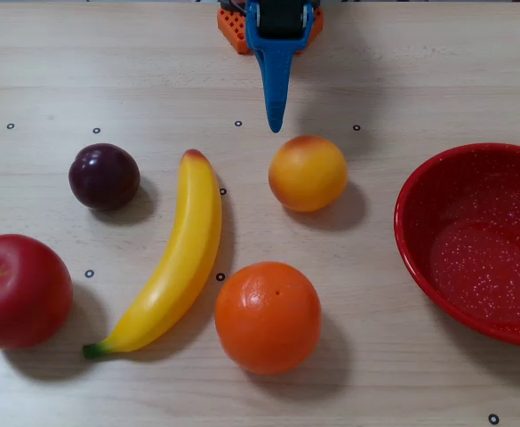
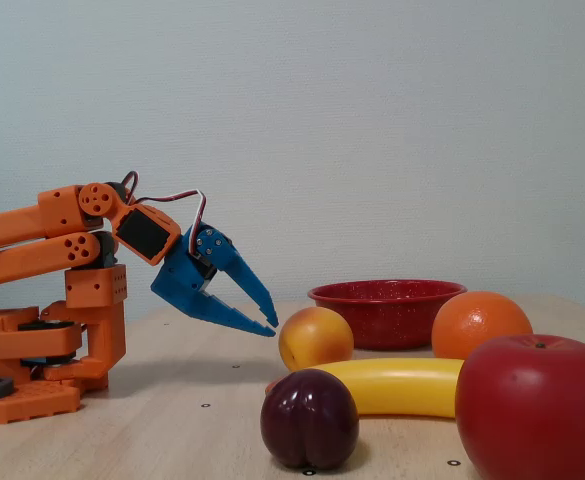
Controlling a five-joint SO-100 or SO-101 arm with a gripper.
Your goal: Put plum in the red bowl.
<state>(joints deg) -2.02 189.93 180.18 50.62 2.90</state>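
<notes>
While the blue claw (image 2: 270, 321) hangs slightly spread and empty above the surface (image 1: 393, 71), the round plum (image 1: 105, 176), with no evident long axis, sits left of the banana (image 1: 172, 258), well apart from the red bowl (image 1: 477, 240).

Light wood-grain table (image 1: 420, 80) with small black dot markers, yellow banana (image 1: 175, 258) lying diagonally at centre-left, orange (image 1: 268, 317) just right of its lower half, peach (image 1: 308, 173) above the orange, red apple (image 1: 18, 290) at left edge
</notes>
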